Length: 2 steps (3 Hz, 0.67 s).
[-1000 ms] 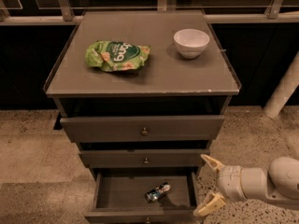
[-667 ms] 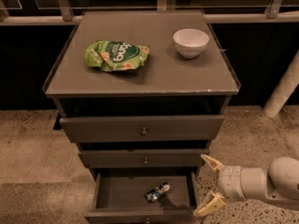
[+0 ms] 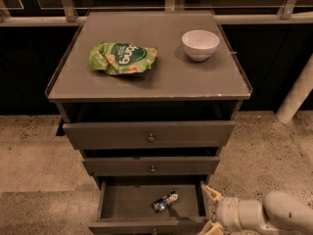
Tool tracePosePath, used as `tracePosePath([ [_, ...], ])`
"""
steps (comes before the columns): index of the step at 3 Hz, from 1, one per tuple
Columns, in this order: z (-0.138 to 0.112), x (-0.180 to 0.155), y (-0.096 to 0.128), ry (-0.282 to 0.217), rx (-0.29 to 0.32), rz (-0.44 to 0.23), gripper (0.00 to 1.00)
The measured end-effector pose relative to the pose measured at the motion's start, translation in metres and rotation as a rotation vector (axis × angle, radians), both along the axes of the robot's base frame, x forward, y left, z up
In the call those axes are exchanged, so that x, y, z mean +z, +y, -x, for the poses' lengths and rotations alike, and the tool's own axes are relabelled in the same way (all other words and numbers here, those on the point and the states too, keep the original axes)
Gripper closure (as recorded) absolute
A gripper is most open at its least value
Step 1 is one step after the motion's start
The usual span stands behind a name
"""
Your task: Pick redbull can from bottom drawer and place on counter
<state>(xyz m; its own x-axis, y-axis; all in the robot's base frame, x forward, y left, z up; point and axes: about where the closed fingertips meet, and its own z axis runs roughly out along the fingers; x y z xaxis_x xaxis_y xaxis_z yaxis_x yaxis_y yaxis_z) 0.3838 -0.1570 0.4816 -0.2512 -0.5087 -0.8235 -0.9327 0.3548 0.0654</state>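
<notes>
Floor [image 3: 39, 155] right of the bottom drawer [image 3: 128, 200]: gripper [image 3: 209, 210] hovers, spread.

The bottom drawer [image 3: 122, 204] is pulled out and open from above. Its floor is left bare to the left of the redbull can [image 3: 165, 201], which lies towards the front right. The back of it is overhung by the middle drawer [image 3: 151, 166]. The gripper [image 3: 209, 210] is held just outside the drawer's right wall with its fingers spread apart, and that wall is set between it and the can. On the counter [image 3: 146, 84], the left middle is taken up by a green snack bag [image 3: 122, 58] and the back right corner by a white bowl [image 3: 200, 44]. A gap is left between them, and the whole front edge is left bare.
</notes>
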Motion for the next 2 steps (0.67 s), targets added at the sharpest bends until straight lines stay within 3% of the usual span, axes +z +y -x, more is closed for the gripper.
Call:
tracePosePath([
  [2,0.0084,-0.0184,0.0079,0.040,-0.007,-0.041,0.00],
])
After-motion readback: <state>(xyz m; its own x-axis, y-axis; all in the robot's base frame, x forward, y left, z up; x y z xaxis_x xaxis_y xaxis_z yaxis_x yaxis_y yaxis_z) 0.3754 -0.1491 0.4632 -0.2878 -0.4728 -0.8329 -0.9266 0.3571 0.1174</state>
